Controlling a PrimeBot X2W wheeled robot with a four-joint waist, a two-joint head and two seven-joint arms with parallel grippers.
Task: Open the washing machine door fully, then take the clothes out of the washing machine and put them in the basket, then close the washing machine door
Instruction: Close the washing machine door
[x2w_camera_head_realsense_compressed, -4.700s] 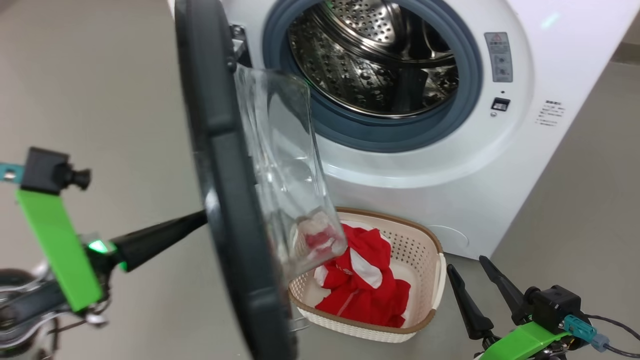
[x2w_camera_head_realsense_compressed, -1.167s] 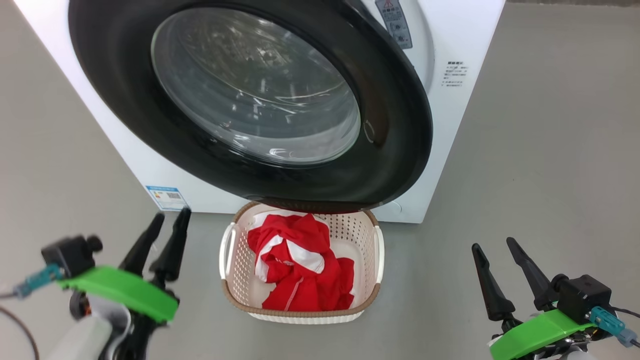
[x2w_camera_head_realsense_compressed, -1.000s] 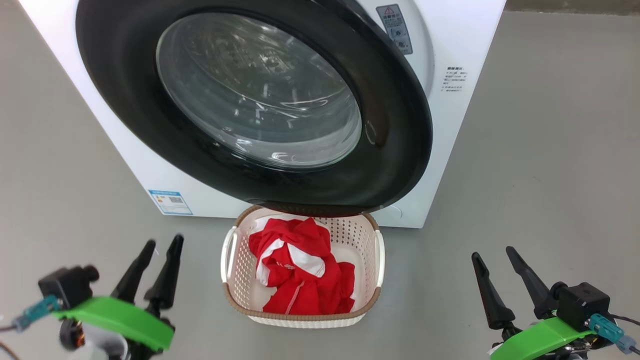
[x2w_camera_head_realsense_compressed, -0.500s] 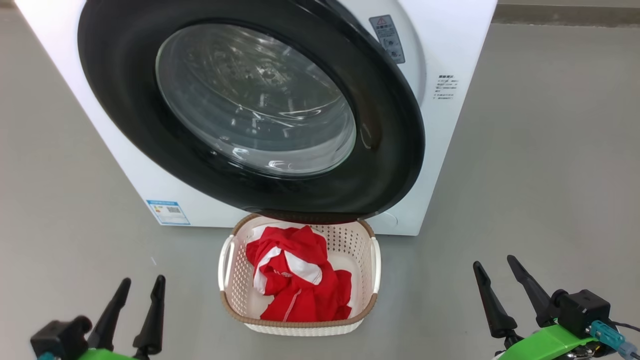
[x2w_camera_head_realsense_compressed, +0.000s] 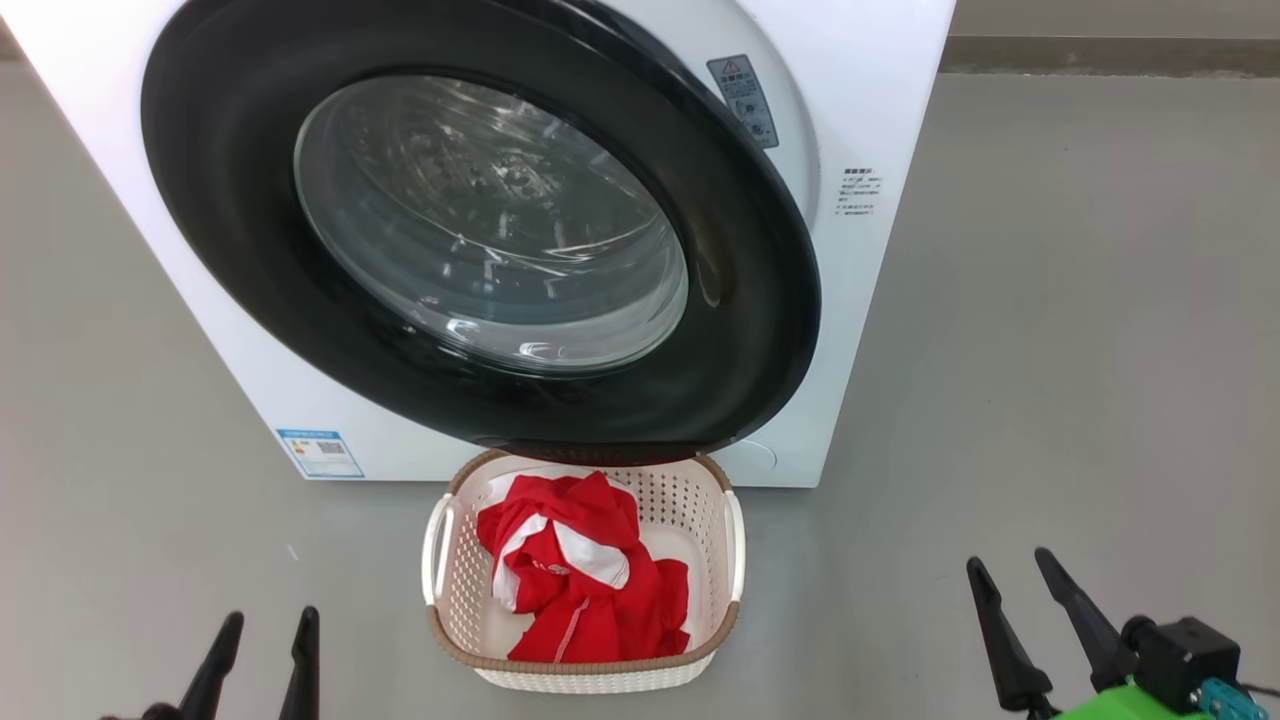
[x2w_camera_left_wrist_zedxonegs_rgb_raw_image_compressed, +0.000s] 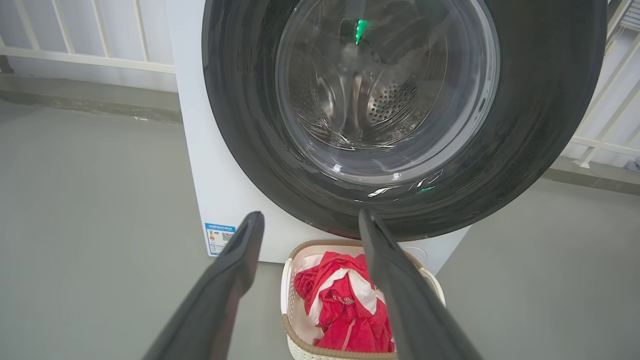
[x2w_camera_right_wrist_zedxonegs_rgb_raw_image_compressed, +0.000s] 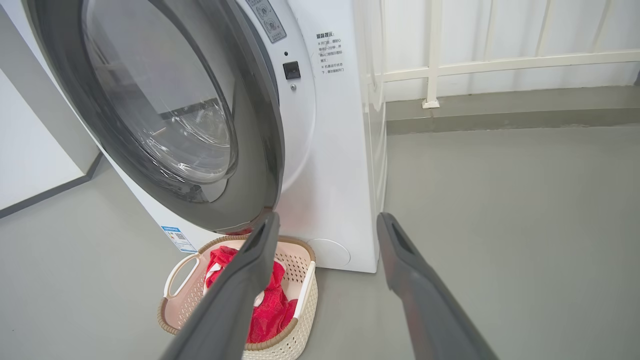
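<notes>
We held left tool (x2w_camera_head_realsense_compressed: 272, 615) and right tool (x2w_camera_head_realsense_compressed: 1007, 558) low, both spread and empty, over grey floor (x2w_camera_head_realsense_compressed: 1050, 350) near white railing (x2w_camera_right_wrist_zedxonegs_rgb_raw_image_compressed: 500, 65).

This was a laundry corner, plain and sparsely furnished. A white front-loading washing machine (x2w_camera_head_realsense_compressed: 880, 80) stood directly on a smooth grey floor (x2w_camera_head_realsense_compressed: 1050, 350), its round black-rimmed glass door (x2w_camera_head_realsense_compressed: 740, 300) facing outward and a small blue label (x2w_camera_head_realsense_compressed: 320, 453) low on its front. A cream perforated basket (x2w_camera_head_realsense_compressed: 690, 500) of red and white clothes (x2w_camera_head_realsense_compressed: 580, 590) sat on the floor just before it. Behind ran a white barred railing (x2w_camera_right_wrist_zedxonegs_rgb_raw_image_compressed: 500, 65) above a low grey kerb (x2w_camera_right_wrist_zedxonegs_rgb_raw_image_compressed: 500, 115), and a bare white wall (x2w_camera_right_wrist_zedxonegs_rgb_raw_image_compressed: 30, 165) stood to one side. Whether it belonged to a home or a test room could not be told.
</notes>
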